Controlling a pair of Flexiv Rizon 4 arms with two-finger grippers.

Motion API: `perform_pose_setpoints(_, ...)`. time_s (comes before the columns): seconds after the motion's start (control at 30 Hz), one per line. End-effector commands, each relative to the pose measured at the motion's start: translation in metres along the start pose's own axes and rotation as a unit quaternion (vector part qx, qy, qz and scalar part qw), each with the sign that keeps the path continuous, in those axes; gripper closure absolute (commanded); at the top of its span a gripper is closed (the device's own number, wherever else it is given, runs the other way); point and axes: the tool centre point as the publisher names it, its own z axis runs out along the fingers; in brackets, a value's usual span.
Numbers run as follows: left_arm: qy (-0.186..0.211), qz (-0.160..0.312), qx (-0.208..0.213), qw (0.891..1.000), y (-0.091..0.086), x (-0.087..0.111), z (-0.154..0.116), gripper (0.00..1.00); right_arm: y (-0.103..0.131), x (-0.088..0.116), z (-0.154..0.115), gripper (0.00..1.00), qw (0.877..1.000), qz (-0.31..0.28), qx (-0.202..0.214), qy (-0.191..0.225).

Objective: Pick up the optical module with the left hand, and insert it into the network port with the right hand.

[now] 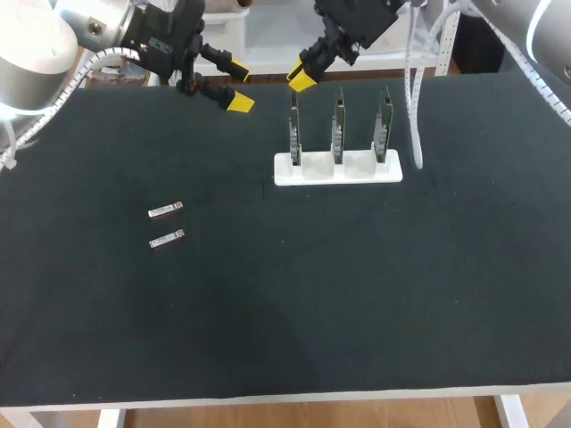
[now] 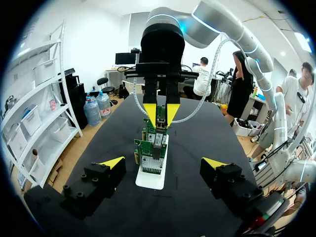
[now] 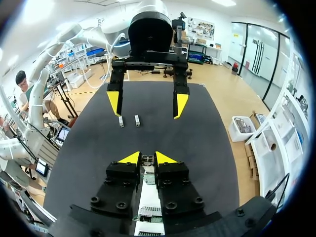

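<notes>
Left of the white rack (image 1: 321, 173) we find bare mat (image 1: 294, 303) all round the two optical modules (image 1: 166, 210), well apart from it. On the rack three upright boards (image 1: 338, 125) leave narrow gaps, our right gripper (image 1: 302, 80) crowding the leftmost's top.
</notes>
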Motion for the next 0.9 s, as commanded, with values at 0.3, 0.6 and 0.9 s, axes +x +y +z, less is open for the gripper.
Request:
perform_pose_setpoints(0.3, 0.001, -0.001, -0.002, 1.000, -0.0014, -0.0003, 0.0001, 0.00, -0.0101, 0.0006, 0.0010, 1.00, 0.960, 0.008, -0.281, -0.001)
perform_pose_setpoints(0.6, 0.001, -0.001, -0.002, 1.000, -0.0014, -0.0003, 0.0001, 0.00, -0.0121, 0.0013, 0.0010, 0.35, 0.961, 0.015, -0.275, -0.004)
perform_pose_setpoints(0.9, 0.001, -0.001, -0.002, 1.000, -0.0014, -0.0003, 0.0001, 0.00, -0.0123, 0.0017, 0.0002, 0.00, 0.962, 0.019, -0.272, -0.004)
